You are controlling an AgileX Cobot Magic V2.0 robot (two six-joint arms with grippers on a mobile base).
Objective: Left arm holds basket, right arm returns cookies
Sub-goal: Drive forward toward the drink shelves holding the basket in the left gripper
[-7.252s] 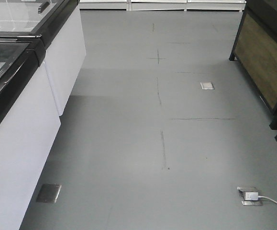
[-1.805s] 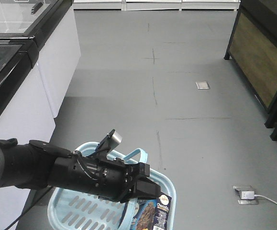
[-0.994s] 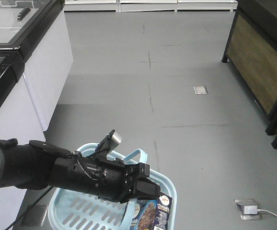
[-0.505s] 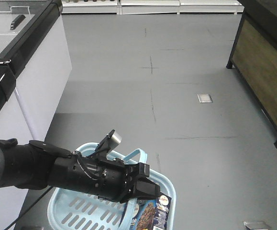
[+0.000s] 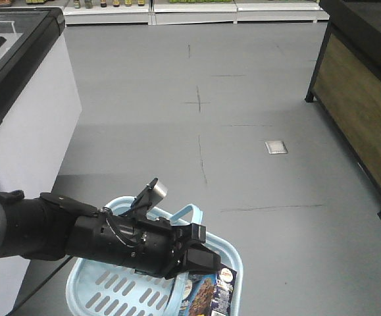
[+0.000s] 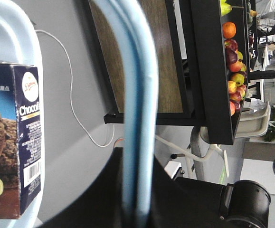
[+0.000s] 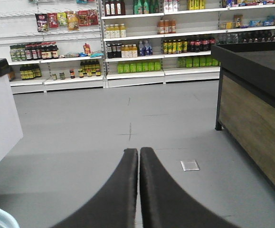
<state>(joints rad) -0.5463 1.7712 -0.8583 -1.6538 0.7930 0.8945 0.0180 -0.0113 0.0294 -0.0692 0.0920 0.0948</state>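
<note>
Front view: left gripper (image 5: 200, 257) is clamped on the handle (image 5: 184, 213) of the basket (image 5: 235, 255). The cookies (image 5: 208, 297) stand inside, just below the fingers.
Left wrist view: the handle runs between the fingers, cookies to one side.
Right wrist view: right gripper (image 7: 138, 154) fingers are pressed together, well apart from the cookies.

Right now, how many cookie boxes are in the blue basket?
1. The cookie box sits at the basket's right end in the front view, just under the left arm. That arm covers part of the basket, so more may be hidden.
</note>
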